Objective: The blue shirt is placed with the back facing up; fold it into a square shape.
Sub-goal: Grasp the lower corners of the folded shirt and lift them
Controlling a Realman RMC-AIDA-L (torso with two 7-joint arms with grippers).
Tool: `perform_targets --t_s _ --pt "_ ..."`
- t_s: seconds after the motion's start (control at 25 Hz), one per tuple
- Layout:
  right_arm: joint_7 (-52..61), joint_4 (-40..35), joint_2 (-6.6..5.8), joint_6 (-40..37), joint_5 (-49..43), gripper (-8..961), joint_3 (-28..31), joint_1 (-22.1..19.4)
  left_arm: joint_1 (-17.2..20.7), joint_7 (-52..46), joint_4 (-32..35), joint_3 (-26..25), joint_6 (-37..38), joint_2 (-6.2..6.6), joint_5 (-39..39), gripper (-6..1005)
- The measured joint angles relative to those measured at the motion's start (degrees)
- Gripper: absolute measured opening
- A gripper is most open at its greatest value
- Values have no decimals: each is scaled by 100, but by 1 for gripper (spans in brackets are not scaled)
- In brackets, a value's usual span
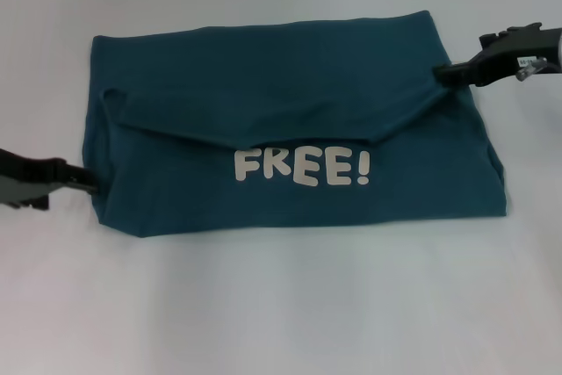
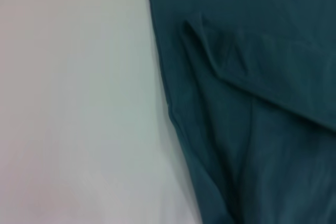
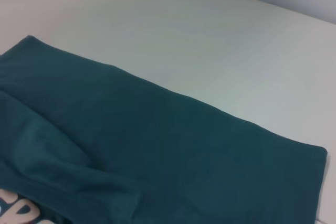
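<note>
Head view: the blue shirt [image 1: 299, 129] lies mid-tabletop [image 1: 281, 305] as a wide rectangle, a flap folded down from the far edge, white "FREE!" lettering [image 1: 303, 167] showing below it, so a print is visible. Left gripper [image 1: 88, 183] sits at the shirt's near-left corner, tip touching or just beside the cloth; right gripper [image 1: 450, 70] is at the far-right edge where the flap begins. Cannot tell whether either set of fingers is open, closed or pinching fabric

Left wrist view: shirt's left edge [image 2: 168, 108] on bare tabletop, layered folds and a soft crease; no fingers seen

Right wrist view: far edge and far-right corner [image 3: 315, 153] lie flat; lettering peeks in at one corner

Judgement: light, limp, multi-layered cloth; will sag and slide, layers may separate. Best taken at the corners of a short side, pinching all layers. Nothing else on the tabletop; no obstruction
</note>
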Motion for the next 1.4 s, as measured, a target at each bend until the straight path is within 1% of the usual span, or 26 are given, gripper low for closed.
perform_targets --t_s 0.16,0.4,0.6,0.96,1.16,1.28,1.4 --pt "162 -17 -1 2 -181 922 -97 51 -125 -7 -337 4 81 29 3 889" --pt "238 -19 3 12 -301 921 -190 78 -265 -13 -692 9 130 3 5 875" --pt "240 -1 13 14 -304 921 -288 82 -347 -24 -957 -25 20 -14 2 863" --pt "240 6 12 15 -305 920 -376 33 -431 -36 -1178 -29 -374 -24 -33 843" --pt "269 12 7 3 -305 920 -379 10 -469 2 -1239 -47 -438 -48 -53 831" --pt "286 -7 2 -18 -304 920 -379 -15 -470 176 -1268 -73 -460 -84 -123 824" --pt "290 -17 3 -22 -305 919 -379 -32 -470 272 -1298 -57 -465 -89 -216 818"
